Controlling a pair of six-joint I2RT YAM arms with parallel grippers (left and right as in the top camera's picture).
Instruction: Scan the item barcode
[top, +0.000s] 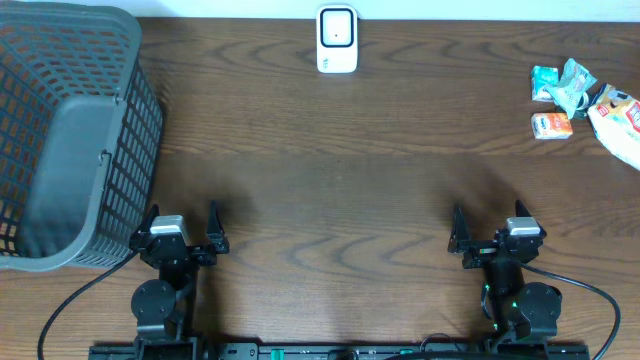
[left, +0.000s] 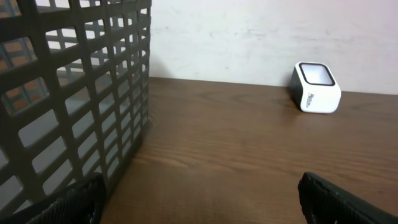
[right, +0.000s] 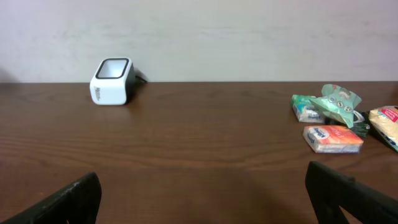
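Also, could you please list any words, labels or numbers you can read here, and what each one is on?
No text can be read for certain.
White scanner: a small dark mark on its side, too small to read.
Orange packet: blue logo, blurred.
Green packets: print too blurred.
Pale bag: red label, unreadable.

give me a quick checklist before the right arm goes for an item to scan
1. Is the right gripper open and empty: ok.
2. Is the left gripper open and empty: ok.
3. Is the scanner upright at the far edge with nothing in front of it: ok.
4. Is the orange packet free to grasp: ok, though the green packets lie close behind it.
5. Is the table bare between the right gripper and the orange packet: ok.
6. Where is the barcode on the orange packet: cannot tell.
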